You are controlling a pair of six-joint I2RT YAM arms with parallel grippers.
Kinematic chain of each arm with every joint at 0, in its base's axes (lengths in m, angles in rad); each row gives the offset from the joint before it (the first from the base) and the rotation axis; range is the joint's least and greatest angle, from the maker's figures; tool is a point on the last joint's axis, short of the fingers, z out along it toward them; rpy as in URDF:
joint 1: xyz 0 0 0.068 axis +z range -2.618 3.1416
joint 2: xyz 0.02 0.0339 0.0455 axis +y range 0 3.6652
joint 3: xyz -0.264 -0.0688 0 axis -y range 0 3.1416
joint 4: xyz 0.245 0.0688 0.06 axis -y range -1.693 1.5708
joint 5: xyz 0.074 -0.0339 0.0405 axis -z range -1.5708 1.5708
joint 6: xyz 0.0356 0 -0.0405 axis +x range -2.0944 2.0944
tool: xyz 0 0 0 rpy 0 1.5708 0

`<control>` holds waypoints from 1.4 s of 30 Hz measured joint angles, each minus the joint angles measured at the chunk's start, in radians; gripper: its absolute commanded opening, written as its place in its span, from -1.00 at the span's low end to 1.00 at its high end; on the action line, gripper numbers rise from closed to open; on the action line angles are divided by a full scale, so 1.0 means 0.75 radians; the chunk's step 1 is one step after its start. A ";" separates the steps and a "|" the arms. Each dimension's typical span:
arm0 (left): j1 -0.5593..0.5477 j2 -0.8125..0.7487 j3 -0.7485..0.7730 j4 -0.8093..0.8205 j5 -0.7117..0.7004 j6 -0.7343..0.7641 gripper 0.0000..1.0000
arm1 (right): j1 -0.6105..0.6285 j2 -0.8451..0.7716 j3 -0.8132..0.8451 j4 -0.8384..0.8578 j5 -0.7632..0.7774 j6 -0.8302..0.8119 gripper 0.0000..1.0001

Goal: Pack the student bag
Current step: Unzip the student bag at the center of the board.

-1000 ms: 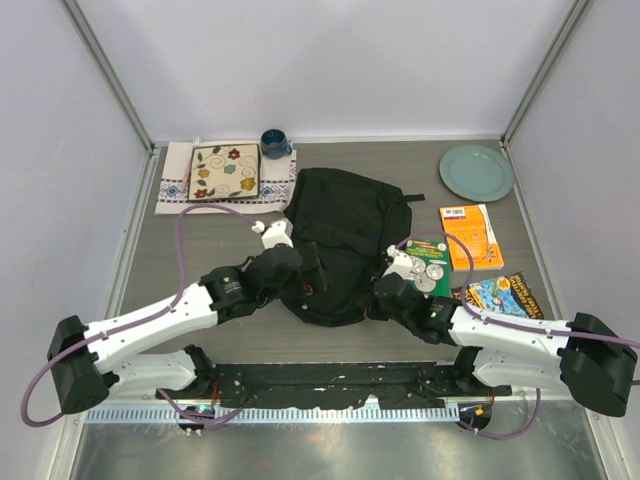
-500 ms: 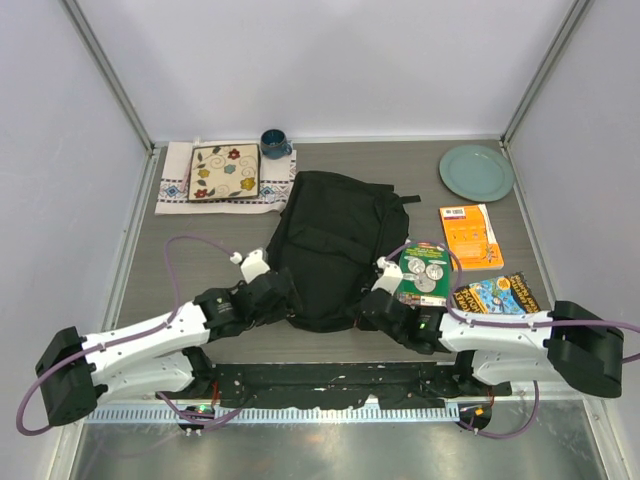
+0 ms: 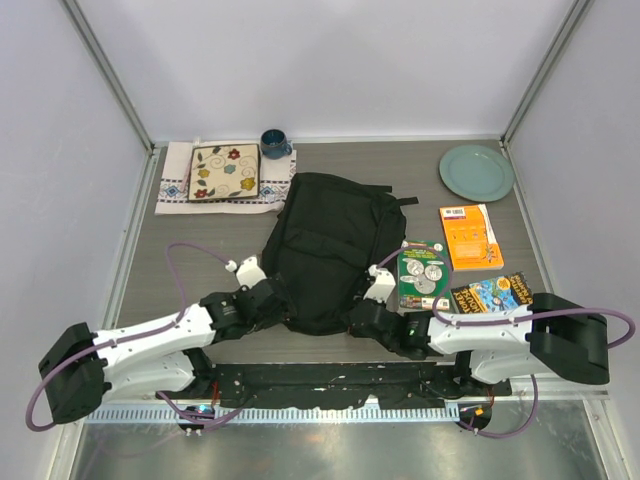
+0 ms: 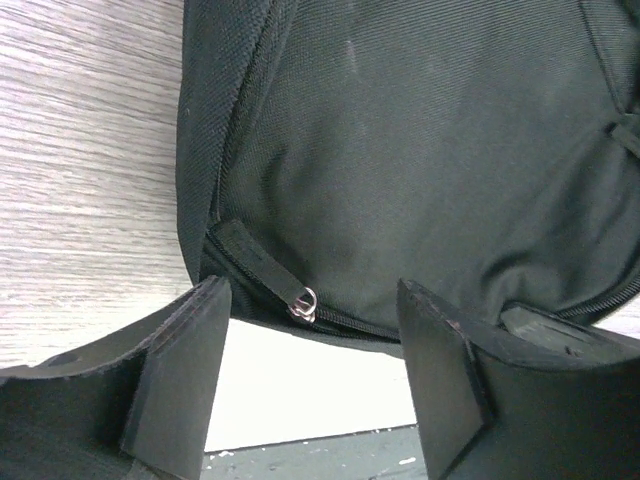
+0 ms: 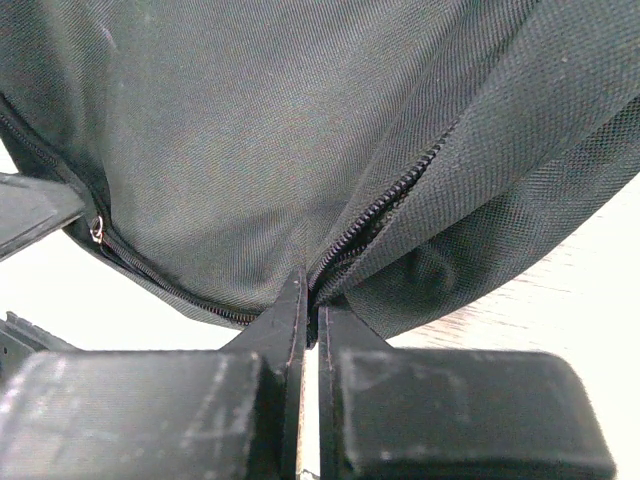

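The student bag (image 3: 330,240), a black fabric backpack, lies flat in the middle of the table. My left gripper (image 3: 275,300) is at its near left edge. In the left wrist view it (image 4: 310,335) is open, and the bag's zip with a silver pull ring (image 4: 303,303) lies just beyond the fingertips, untouched. My right gripper (image 3: 362,314) is at the bag's near right edge. In the right wrist view it (image 5: 312,292) is shut on the bag's fabric (image 5: 300,120) where the zip line (image 5: 385,210) meets the rim.
Right of the bag lie a green book (image 3: 423,272), an orange book (image 3: 470,236) and a colourful book (image 3: 496,294). A teal plate (image 3: 476,171) is at the back right. A blue mug (image 3: 275,143) and a floral tile (image 3: 224,171) on a cloth are at the back left.
Both arms have drawn back toward the near edge. The bag has shifted nearer and slightly left, and the green book is fully uncovered.
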 measured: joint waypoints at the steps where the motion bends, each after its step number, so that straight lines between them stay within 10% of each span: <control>1: 0.006 0.015 -0.002 0.007 0.000 -0.002 0.32 | 0.008 0.002 0.001 -0.001 0.010 0.003 -1.00; 11: 0.082 0.195 0.013 0.082 0.042 0.017 0.21 | 0.098 0.003 0.013 -0.006 0.107 0.004 -1.00; 17: 0.098 0.281 0.030 0.084 0.049 0.044 -0.47 | 0.154 0.003 0.018 -0.016 0.181 -0.009 -1.00; 27: 0.112 0.325 0.003 0.243 0.043 0.045 -1.00 | 0.183 0.017 0.035 -0.067 0.235 -0.032 -1.00; 42: 0.113 0.025 0.006 0.108 0.074 0.064 -1.00 | 0.184 0.021 0.060 -0.152 0.253 -0.001 -1.00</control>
